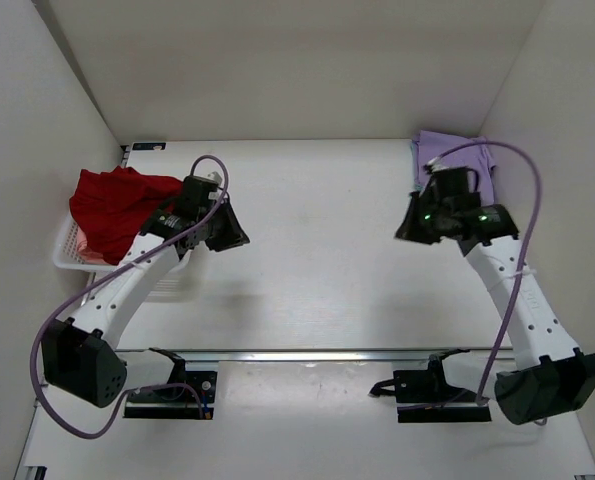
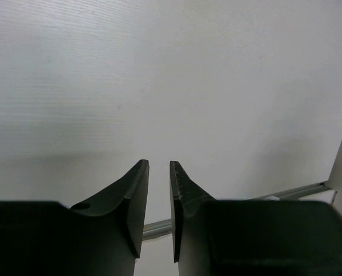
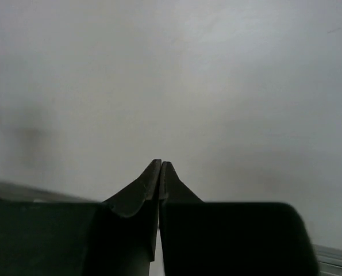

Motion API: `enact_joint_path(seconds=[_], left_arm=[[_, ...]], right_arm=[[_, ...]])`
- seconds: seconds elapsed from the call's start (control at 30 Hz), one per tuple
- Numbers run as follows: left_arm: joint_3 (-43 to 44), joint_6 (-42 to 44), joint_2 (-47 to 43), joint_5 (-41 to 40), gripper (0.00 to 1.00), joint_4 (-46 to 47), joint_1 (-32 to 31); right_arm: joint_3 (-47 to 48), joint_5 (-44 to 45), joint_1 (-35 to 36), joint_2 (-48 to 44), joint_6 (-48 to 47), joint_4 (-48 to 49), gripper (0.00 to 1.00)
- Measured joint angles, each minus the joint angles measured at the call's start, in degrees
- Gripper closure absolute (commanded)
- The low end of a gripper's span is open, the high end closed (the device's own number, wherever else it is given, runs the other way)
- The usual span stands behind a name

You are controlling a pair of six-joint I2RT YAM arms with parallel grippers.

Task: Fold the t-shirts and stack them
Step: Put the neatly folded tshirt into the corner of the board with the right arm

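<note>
A deep red t-shirt [image 1: 112, 205] lies crumpled in the white basket [image 1: 67, 252] at the left. A lavender t-shirt [image 1: 455, 160] lies at the back right of the table, partly hidden behind my right arm. My left gripper [image 1: 233, 236] hangs over the bare table just right of the basket; in the left wrist view its jaws [image 2: 159, 164] stand a little apart with nothing between them. Above the table, in front of the lavender shirt, my right gripper [image 1: 407, 228] points left; the right wrist view shows it [image 3: 160, 163] shut and empty. A teal edge is in view under the lavender shirt.
White walls close in the table on the left, back and right. A metal rail [image 1: 317, 355] runs along the near edge between the two arm bases. Purple cables loop off both arms.
</note>
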Motion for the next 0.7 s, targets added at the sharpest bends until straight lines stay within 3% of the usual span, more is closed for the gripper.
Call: enact_joint_path(seconds=[0.13,0.23,0.33,0.53,0.7], left_arm=[[-0.07,1.95,-1.81,-1.40,0.66,-1.79,0.52],[-0.52,2.60,-2.60,-1.51,0.66,-2.21,1.31],[-0.59,2.97,-2.45,-1.60,0.67,-2.38,1.77],[-0.59,3.13,-1.07,-1.57,0.66,-2.29,2.36],[-0.57,3.85,-0.68,-2.34,0.62,-2.60,3.45]], right_arm=[[-8.70,-8.76,14.08,-3.26,12.35,0.35,1.00],[-17.70,-15.43,15.43,-10.47,19.74,2.58,1.00],[-19.12,-19.17,14.97,-12.09,23.37,4.72,0.94],[-16.68,-29.35,20.22,-0.92,21.88,15.06,0.86],[-5.49,-31.17,25.92,9.27,16.46,15.47,0.82]])
